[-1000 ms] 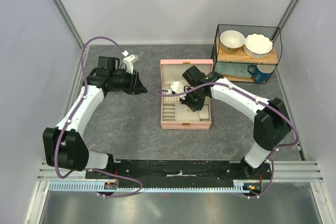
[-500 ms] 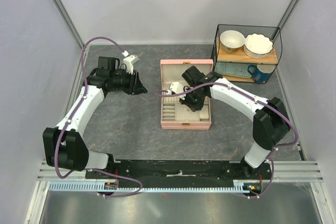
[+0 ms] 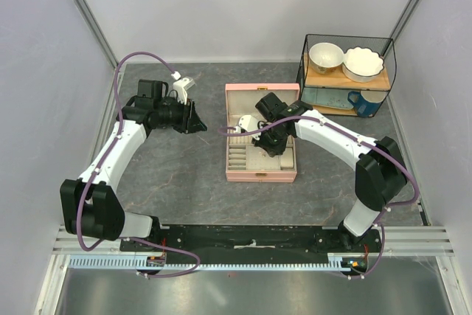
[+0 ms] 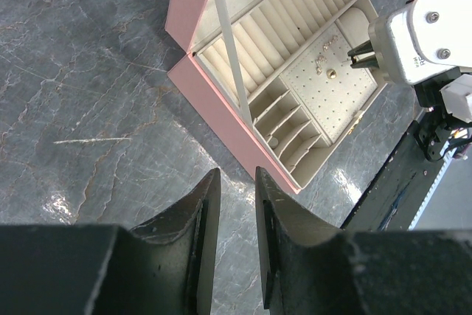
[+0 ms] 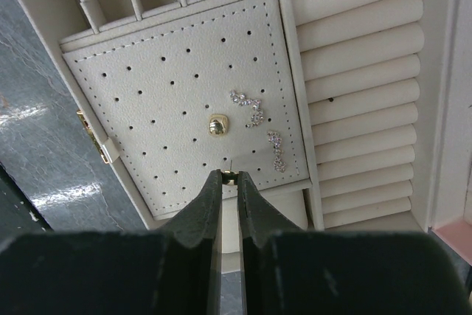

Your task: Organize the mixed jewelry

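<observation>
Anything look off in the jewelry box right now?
Mildly: pale sparkly pieces lie loose and slanted on the perforated pad, crowded toward the ring rolls beside the gold stud. The right gripper pinches a tiny gold piece at the pad's edge. Nothing looks spilled or damaged.

No text, label, brand mark, number or sign can be read in any of the views.
</observation>
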